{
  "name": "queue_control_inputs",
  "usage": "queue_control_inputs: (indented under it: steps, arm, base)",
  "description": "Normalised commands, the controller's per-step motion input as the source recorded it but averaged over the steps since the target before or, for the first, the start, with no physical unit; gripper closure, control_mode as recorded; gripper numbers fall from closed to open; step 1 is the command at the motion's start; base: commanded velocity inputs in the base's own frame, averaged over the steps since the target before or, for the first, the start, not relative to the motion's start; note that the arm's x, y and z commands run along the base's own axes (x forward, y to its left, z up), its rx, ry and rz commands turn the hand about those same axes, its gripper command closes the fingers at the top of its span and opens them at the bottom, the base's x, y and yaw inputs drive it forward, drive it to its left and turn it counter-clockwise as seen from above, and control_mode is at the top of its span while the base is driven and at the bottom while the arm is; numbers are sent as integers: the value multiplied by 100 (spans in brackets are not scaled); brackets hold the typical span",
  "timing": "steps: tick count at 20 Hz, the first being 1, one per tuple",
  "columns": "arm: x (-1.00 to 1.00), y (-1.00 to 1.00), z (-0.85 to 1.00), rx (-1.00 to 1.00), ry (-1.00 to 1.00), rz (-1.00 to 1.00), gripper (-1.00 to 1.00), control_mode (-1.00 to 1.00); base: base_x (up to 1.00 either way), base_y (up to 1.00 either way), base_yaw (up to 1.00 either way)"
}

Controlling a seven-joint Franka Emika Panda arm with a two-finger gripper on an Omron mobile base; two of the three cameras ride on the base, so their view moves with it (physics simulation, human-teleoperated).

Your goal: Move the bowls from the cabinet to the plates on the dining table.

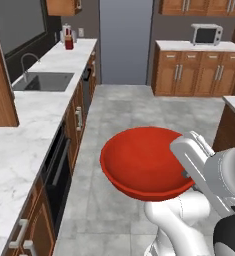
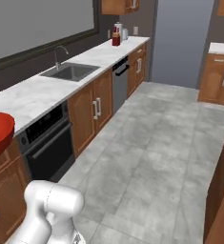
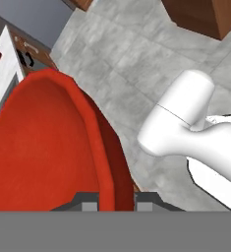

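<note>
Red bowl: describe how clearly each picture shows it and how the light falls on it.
Left base view: the red bowl is whole and sharp, its inside evenly lit, its underside darker, the gripper shut on its rim. Right base view: the bowl is cropped by the left edge, flatly lit. Hand view: the bowl is very close and oversized, its outer wall shaded; the floor is soft, without glare.

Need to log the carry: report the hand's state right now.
Hand: closed on the rim of the red bowl, holding it up over the kitchen floor.
</note>
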Motion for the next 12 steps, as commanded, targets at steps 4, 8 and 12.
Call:
queue_control_inputs:
  steps: [4, 8, 12]
  arm:
    - [0, 0, 0, 0, 0, 0, 100, 100]
    - [0, 0, 0, 0, 0, 0, 100, 100]
    - [0, 0, 0, 0, 0, 0, 100, 100]
  base:
    - [0, 0, -25]
    - [0, 0, -25]
    - [0, 0, -25]
